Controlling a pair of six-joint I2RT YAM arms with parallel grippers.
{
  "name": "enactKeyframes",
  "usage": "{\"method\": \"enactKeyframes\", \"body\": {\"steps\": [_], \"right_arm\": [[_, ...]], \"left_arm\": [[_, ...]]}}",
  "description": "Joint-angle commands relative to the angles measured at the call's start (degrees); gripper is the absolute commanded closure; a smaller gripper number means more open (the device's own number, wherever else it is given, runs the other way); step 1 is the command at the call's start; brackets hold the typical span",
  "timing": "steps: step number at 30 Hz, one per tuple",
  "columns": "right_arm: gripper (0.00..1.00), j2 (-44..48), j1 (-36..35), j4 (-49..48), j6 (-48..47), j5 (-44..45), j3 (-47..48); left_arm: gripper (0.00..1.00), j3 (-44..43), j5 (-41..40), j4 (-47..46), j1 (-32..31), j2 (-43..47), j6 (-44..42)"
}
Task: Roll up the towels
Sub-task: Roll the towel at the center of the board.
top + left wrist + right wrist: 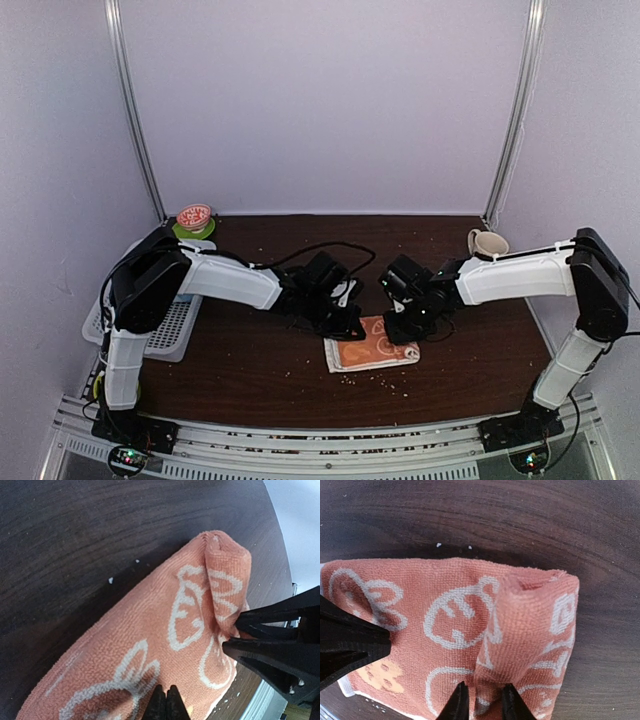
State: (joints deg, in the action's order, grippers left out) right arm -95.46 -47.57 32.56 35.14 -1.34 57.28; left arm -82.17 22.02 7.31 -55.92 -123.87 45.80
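One towel (372,347) lies on the dark wooden table in front of both arms. It is orange with white rabbit prints and has a cream edge. It fills the left wrist view (150,635) and the right wrist view (445,585). Its right end is turned up into a thick fold (535,625). My right gripper (483,705) is opening at that fold. My left gripper (166,705) has its fingertips together, resting on the towel's flat left part. Each gripper shows in the other's wrist view. The light blue towel is out of view.
A beige cup (487,243) stands at the back right. A white slotted basket (175,325) sits at the left edge under the left arm. A red and green round thing (194,218) stands at the back left. Crumbs lie scattered on the table (260,380).
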Motion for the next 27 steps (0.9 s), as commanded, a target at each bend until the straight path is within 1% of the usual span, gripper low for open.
{"method": "enactKeyframes", "body": {"steps": [1, 5, 9, 10, 15, 17, 20, 23, 27], "right_arm": [[0.72, 0.41, -0.24, -4.04, 1.48, -3.34, -1.81], [0.67, 0.79, -0.21, -5.73, 1.10, -4.61, -2.94], [0.65, -0.30, -0.08, -6.07, 0.58, -4.74, -3.40], [0.64, -0.38, -0.07, -6.48, 0.63, -4.94, -3.70], [0.53, 0.74, 0.26, -9.94, 1.12, -6.60, -6.37], [0.50, 1.13, 0.55, -10.74, 1.26, -6.97, -7.10], [0.49, 0.94, 1.05, -11.61, 1.35, -7.57, -7.82], [0.45, 1.02, 1.23, -12.85, 1.52, -8.29, -8.56], [0.37, 1.27, 1.34, -14.84, 1.19, -9.64, -9.96]], "left_arm": [[0.98, 0.78, 0.92, -2.30, 0.20, 0.12, 0.50], [0.98, 0.70, 0.79, -1.81, 0.20, 0.40, 0.36], [0.97, 2.08, 0.05, -0.73, 0.74, 3.14, 0.34], [0.95, 2.85, 0.02, -0.65, 0.95, 4.35, 0.36], [0.71, 5.10, -0.39, 0.24, 1.60, 10.74, -0.24], [0.68, 4.32, 0.08, 0.57, 1.68, 11.68, -0.21], [0.69, 1.51, 2.01, 0.34, 1.69, 10.16, 0.48], [0.73, -1.12, 3.11, 1.80, 1.67, 6.04, 1.10], [0.77, 0.12, 3.48, -0.59, 1.90, 4.24, 2.18]]}}
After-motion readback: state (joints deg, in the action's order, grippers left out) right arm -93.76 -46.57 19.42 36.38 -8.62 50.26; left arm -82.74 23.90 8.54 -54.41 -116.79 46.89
